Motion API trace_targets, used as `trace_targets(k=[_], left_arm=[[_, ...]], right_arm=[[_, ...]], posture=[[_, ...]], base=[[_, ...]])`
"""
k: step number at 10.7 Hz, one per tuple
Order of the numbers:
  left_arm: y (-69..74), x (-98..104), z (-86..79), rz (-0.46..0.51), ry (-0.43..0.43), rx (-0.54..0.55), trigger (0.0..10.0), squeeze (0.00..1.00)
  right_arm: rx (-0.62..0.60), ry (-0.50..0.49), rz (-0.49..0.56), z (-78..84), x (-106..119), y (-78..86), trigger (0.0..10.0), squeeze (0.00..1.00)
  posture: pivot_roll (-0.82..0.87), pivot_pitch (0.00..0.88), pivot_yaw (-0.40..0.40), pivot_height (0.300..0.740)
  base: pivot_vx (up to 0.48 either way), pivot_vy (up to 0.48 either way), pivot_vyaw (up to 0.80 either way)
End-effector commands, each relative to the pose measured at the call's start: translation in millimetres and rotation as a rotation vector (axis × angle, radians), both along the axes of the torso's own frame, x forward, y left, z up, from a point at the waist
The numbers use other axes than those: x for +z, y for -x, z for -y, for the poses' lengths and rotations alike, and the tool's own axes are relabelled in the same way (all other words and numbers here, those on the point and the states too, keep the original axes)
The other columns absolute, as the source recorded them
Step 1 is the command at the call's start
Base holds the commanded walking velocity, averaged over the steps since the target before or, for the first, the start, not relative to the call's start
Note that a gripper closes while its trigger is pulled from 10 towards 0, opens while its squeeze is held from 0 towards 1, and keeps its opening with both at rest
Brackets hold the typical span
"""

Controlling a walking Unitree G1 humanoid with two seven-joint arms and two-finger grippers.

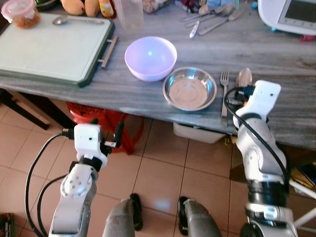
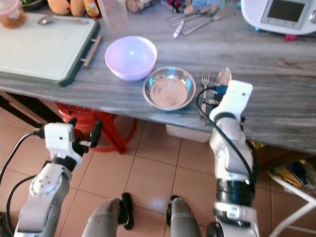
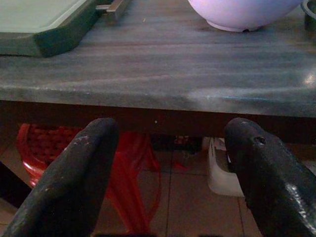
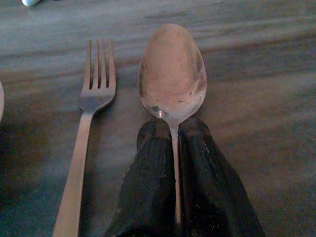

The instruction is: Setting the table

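On the grey table [image 1: 123, 91] a steel bowl [image 1: 189, 89] stands beside a lavender bowl [image 1: 150, 58]. A fork [image 1: 224, 94] lies just right of the steel bowl, tines pointing away from me. My right gripper [image 4: 174, 129] is shut on the handle of a spoon [image 4: 172, 74], which rests parallel to the fork [image 4: 84, 138] on its right side. In the head view the spoon's bowl [image 1: 244, 77] shows past my white wrist. My left gripper [image 1: 106, 129] is open and holds nothing, just in front of the table's front edge [image 3: 158, 96].
A green cutting board [image 1: 49, 47] with a spoon [image 1: 74, 19] on it lies at the left. Loose cutlery [image 1: 212, 17], a clear cup [image 1: 129, 15] and a white appliance [image 1: 291, 15] stand at the back. Under the table are a red stool [image 1: 98, 118] and a white bin [image 1: 197, 133].
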State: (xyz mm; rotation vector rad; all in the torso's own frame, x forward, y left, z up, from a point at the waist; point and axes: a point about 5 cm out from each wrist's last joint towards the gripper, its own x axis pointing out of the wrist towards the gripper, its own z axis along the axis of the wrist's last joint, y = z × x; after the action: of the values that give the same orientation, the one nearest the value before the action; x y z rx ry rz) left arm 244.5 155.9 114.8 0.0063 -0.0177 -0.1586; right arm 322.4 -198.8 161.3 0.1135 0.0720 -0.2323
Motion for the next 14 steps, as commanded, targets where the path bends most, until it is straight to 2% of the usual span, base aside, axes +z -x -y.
trace_targets(k=[1,5,10,11,12,14], left_arm=[[1.5,-3,-0.7,-0.018,-0.003,0.001,10.0,0.00],[0.9,-3,0.2,-0.020,-0.003,0.000,10.0,0.00],[1.4,-3,0.0,-0.022,-0.007,-0.003,10.0,0.00],[1.6,-2,0.1,-0.022,-0.007,-0.003,10.0,0.00],[1.7,-3,0.1,-0.022,-0.007,-0.002,10.0,0.00],[1.5,-3,0.1,-0.024,-0.007,-0.002,10.0,0.00]], right_arm=[[-0.023,-0.007,-0.135,4.7,-29,8.7,10.0,0.00],[-0.037,-0.001,-0.118,12.9,-22,1.1,10.0,0.00],[0.021,-0.015,-0.109,-1.3,-20,-7.6,10.0,0.00],[0.032,-0.019,-0.110,-2.1,-20,-7.6,10.0,0.54],[0.033,-0.015,-0.112,-1.5,-21,-6.8,10.0,1.00],[0.032,-0.010,-0.115,2.3,-22,-4.0,10.0,1.00]], posture=[[-0.02,0.287,0.066,0.740],[-0.01,0.288,0.065,0.740],[-0.01,0.296,0.070,0.740],[0.00,0.297,0.069,0.740],[0.00,0.297,0.069,0.740],[-0.01,0.297,0.069,0.740]], base=[[0.000,0.000,0.00],[0.000,0.000,0.00],[0.000,0.000,0.00],[0.000,0.000,0.00],[0.000,0.000,0.00],[0.000,0.000,0.00]])
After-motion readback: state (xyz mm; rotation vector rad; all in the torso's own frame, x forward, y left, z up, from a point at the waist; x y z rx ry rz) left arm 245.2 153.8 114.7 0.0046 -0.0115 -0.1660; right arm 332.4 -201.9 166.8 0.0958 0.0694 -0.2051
